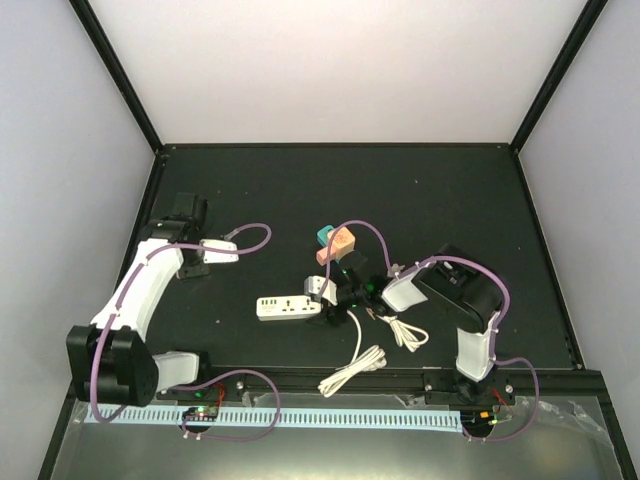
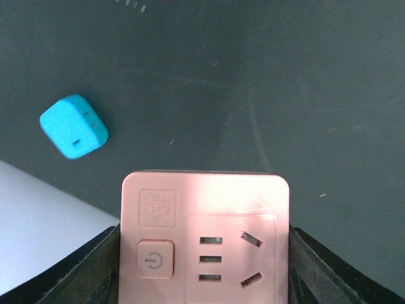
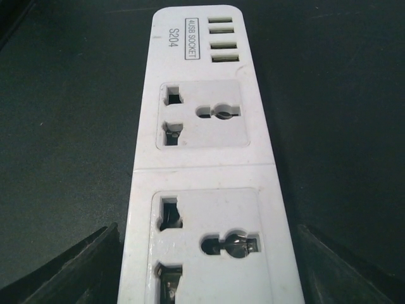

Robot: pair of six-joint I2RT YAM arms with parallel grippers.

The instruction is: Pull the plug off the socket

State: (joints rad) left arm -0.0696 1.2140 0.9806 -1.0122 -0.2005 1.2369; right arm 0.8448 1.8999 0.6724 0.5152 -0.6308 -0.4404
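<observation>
In the left wrist view my left gripper [image 2: 204, 237] is shut on a pink socket block [image 2: 205, 215]. Both fingers press against its sides and its slots are empty. A teal plug [image 2: 74, 126] lies apart on the black table, up and to the left. In the top view a pink block [image 1: 338, 243] and a teal piece [image 1: 322, 235] lie together mid-table. My left gripper [image 1: 205, 255] is at the table's left, and what it holds shows there as a small pale block. My right gripper [image 3: 205, 253] is shut on the near end of a white power strip [image 3: 202, 145].
In the top view the power strip [image 1: 288, 307] lies near the table's middle, with my right gripper [image 1: 345, 290] at its right end. A grey-white piece [image 1: 320, 288] sits by that end. The strip's white cable [image 1: 355, 365] is coiled near the front edge. Black frame posts stand at the back corners.
</observation>
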